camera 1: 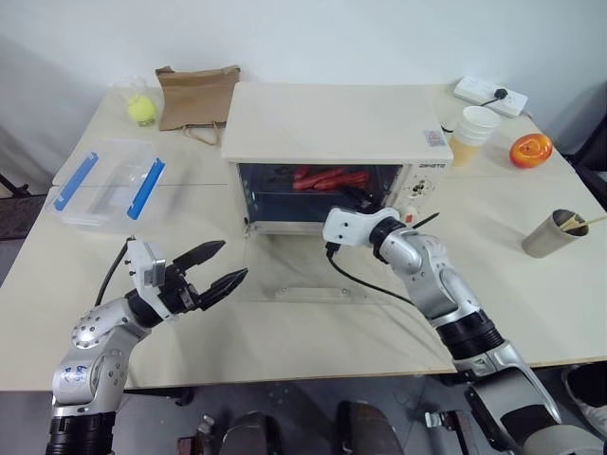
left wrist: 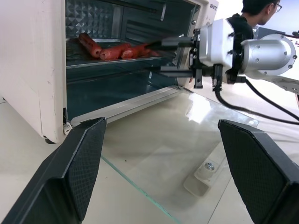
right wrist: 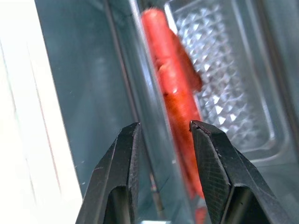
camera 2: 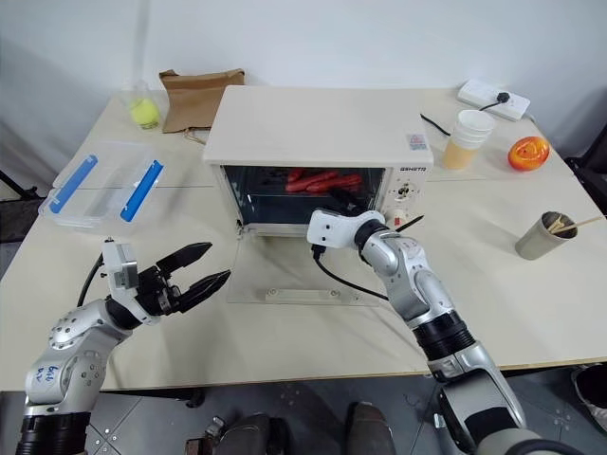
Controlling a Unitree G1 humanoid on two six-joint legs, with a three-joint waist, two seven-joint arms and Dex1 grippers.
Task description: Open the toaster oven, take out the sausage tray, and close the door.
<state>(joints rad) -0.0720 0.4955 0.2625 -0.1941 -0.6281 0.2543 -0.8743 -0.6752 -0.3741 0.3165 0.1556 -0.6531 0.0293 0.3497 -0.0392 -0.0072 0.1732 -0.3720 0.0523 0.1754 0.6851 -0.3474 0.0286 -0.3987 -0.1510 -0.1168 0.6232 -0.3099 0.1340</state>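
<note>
Right wrist view: right end effector [right wrist: 161, 135] straddles the tray [right wrist: 154, 140] rim inside the oven [camera 1: 332, 123], not yet gripping it. Left end effector [camera 1: 216, 267] is released. Door [camera 1: 313, 275] lies open on bench [camera 1: 531, 313]. Risk: shallow edge grip lets tray tilt, spilling sausages [camera 1: 322, 178].

Toaster oven [camera 2: 322, 142], door [camera 2: 299, 270] down, right claw [camera 2: 353, 201] inside

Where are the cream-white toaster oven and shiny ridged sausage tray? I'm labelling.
Cream-white toaster oven [camera 1: 327, 121]: left eye view, its top panel.
Shiny ridged sausage tray [left wrist: 77, 51]: left wrist view, ridged metal beside the sausages.
</note>
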